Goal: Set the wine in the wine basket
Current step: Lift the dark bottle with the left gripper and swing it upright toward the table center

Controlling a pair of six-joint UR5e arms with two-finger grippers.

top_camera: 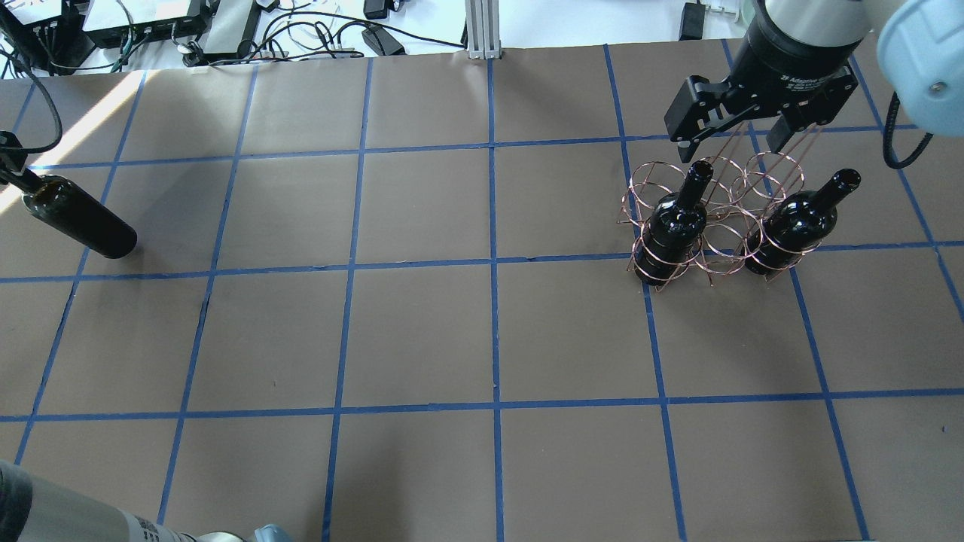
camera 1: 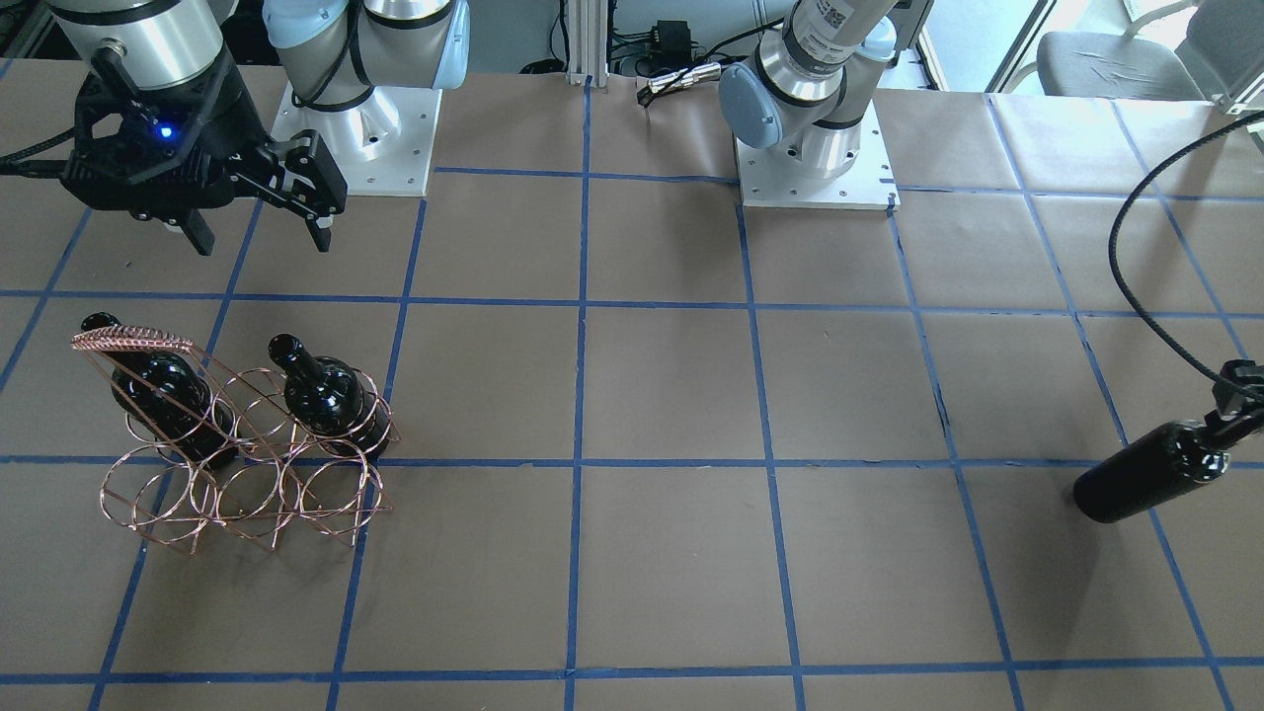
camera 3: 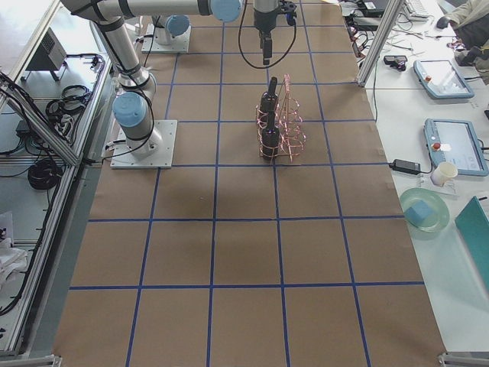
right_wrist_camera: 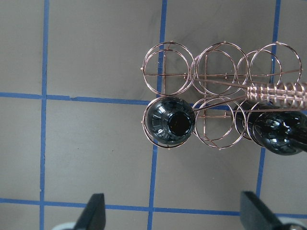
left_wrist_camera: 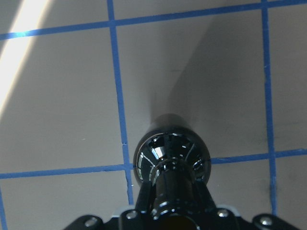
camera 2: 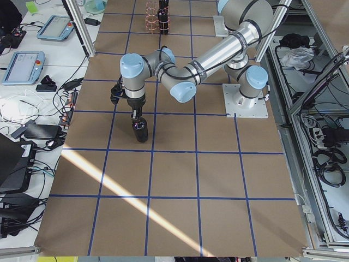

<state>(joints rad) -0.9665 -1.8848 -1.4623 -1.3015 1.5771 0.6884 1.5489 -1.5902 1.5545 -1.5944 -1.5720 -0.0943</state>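
Note:
My left gripper [top_camera: 10, 175] is shut on the neck of a black wine bottle [top_camera: 79, 222], held upright over the table's left part; the bottle also shows in the front view [camera 1: 1150, 484] and the left wrist view [left_wrist_camera: 171, 158]. I cannot tell whether its base touches the table. The copper wire wine basket [top_camera: 719, 226] stands at the right side and holds two black bottles [top_camera: 674, 222] [top_camera: 794, 222] in the end rings of the row nearer the robot. My right gripper [top_camera: 730, 147] is open and empty above the basket; its fingers [right_wrist_camera: 93, 213] frame the right wrist view.
The basket's other rings [right_wrist_camera: 165, 72] are empty. The table is brown paper with a blue tape grid [camera 1: 583, 459]. The arm bases [camera 1: 815, 163] stand at the robot's edge. Cables and devices [top_camera: 226, 30] lie beyond the far edge.

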